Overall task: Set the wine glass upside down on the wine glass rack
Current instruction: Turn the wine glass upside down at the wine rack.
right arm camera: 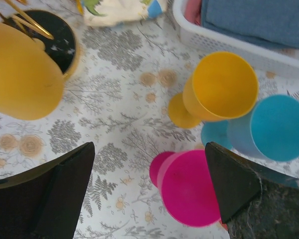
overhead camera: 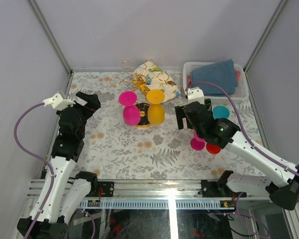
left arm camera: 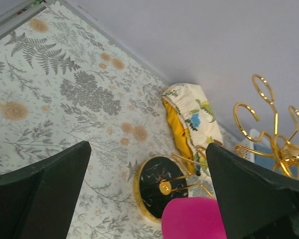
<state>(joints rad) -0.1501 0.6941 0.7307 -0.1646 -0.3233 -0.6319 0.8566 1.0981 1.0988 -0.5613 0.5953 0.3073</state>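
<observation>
The gold wire wine glass rack (overhead camera: 139,79) stands mid-table. A magenta wine glass (overhead camera: 131,113) and a yellow wine glass (overhead camera: 156,113) hang on it upside down. In the left wrist view its black gold-rimmed base (left arm camera: 154,181) and loop arms (left arm camera: 269,124) show, with the hung magenta glass (left arm camera: 194,219) below. My left gripper (overhead camera: 89,103) is open left of the rack and holds nothing. My right gripper (overhead camera: 185,118) is open right of the rack, above an upright magenta glass (right arm camera: 189,186) that it does not grip. The hung yellow glass (right arm camera: 22,74) shows at the right wrist view's left.
Upright yellow (right arm camera: 219,87) and teal (right arm camera: 276,127) glasses stand beside the magenta one, and a red one (overhead camera: 214,148) is near it. A white basket (overhead camera: 194,67) with blue cloth sits back right. A patterned cloth (overhead camera: 162,82) lies behind the rack. Grey walls enclose the table.
</observation>
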